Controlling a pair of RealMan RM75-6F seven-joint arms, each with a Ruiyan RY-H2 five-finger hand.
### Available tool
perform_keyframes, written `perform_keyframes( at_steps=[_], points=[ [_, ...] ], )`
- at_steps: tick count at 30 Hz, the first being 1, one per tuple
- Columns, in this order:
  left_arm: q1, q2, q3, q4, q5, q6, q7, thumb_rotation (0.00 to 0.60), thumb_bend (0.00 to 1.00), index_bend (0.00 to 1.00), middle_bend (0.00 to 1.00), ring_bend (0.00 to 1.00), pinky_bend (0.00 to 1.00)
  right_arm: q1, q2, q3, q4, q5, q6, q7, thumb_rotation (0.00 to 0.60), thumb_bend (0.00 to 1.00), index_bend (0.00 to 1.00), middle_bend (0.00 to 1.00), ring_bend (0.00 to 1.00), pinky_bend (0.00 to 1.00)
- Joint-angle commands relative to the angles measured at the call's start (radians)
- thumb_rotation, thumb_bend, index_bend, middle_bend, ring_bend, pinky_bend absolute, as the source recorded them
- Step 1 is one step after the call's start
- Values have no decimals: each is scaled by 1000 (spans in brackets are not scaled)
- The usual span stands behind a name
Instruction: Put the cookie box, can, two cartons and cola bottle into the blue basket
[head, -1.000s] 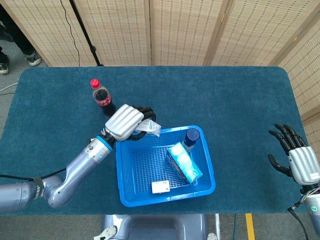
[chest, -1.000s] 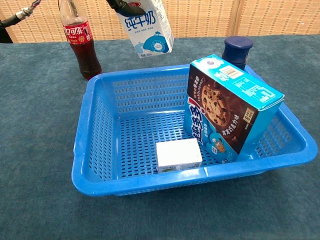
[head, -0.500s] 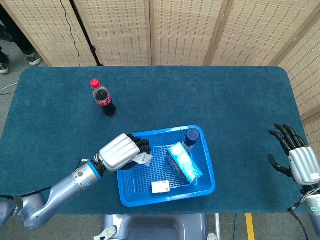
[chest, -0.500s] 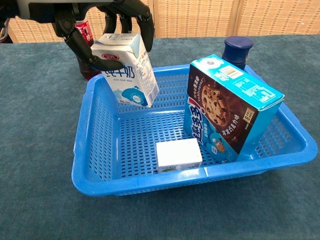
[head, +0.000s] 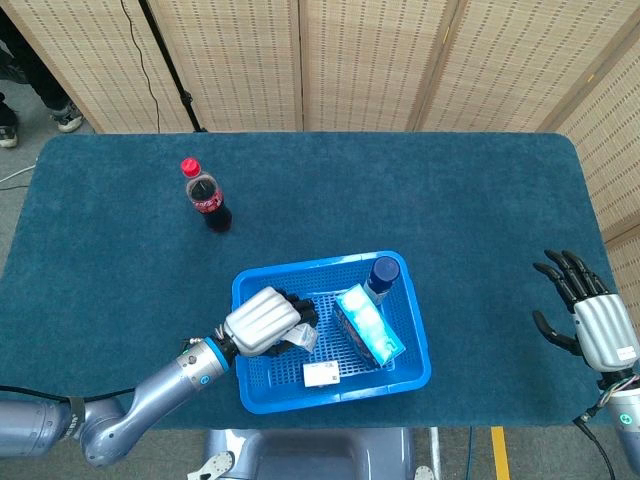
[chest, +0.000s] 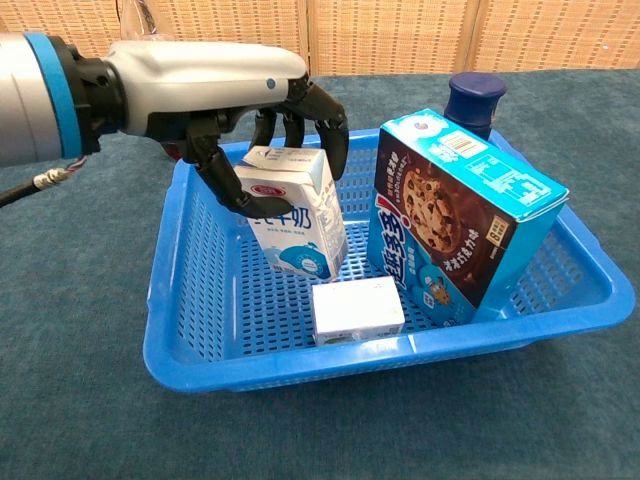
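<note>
Your left hand (chest: 215, 95) grips the milk carton (chest: 295, 210) top, upright inside the basket (chest: 175, 330), centre-left; open floor left. Right hand (head: 590, 320): fingers spread, empty.

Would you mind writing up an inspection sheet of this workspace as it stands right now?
Surface: teal cloth table, no spills seen.
Job's things: blue basket holds the cookie box leaning, blue-lidded can, small white carton and milk carton; cola bottle stands upright on the table outside it.
Clutter: nothing seen.
Hands: left hand grips the milk carton inside the basket; right hand holds nothing, fingers spread, at the table's edge.
Cables: a thin cable by the left forearm.
Surroundings: woven screens behind the table.
</note>
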Motion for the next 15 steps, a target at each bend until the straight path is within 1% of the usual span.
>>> perform_keyframes(
  at_steps=[1,2,3,5,6,7,8,9,11,15],
  points=[
    [-17,-52,-4,25,-55,12,50,600,406,488,354,385,515,-1,0,-1,-2,-2,1,-1,600,386,169,113,92,215],
    [-20,-64,-6,31,-70,16,64,600,398,466,336,361,513,-1,1,-2,-3,-3,2,-2,600,387,169,113,94,215],
    [-23,-76,-5,37,-85,20,78,600,380,410,281,299,494,-1,1,-2,-4,-4,4,-3,600,386,169,113,95,215],
    [-28,-87,0,37,-117,19,96,600,336,255,127,148,422,-2,2,-1,-5,-5,8,-3,600,386,169,113,97,215],
    [-31,-86,3,33,-135,8,97,600,307,145,51,67,370,-3,3,-1,-5,-4,8,-3,600,386,169,113,97,216],
    [-35,-81,6,28,-148,-3,95,600,283,73,13,25,334,-3,3,0,-5,-3,8,-2,600,386,169,113,97,216],
    [-39,-75,7,23,-159,-16,91,600,262,24,0,4,307,-3,3,0,-5,-2,7,-2,600,387,169,113,97,217],
    [-42,-65,7,18,-170,-29,81,600,241,1,0,0,287,-3,4,0,-5,-1,6,-1,600,387,169,113,97,217],
    [-43,-55,3,13,-169,-38,65,600,213,0,0,0,259,-2,4,0,-4,-2,5,-1,600,387,169,113,97,217],
    [-32,-25,-4,1,-132,-45,9,600,160,0,0,0,238,-2,4,-1,-6,-5,8,-2,600,387,169,113,97,217]
  ],
)
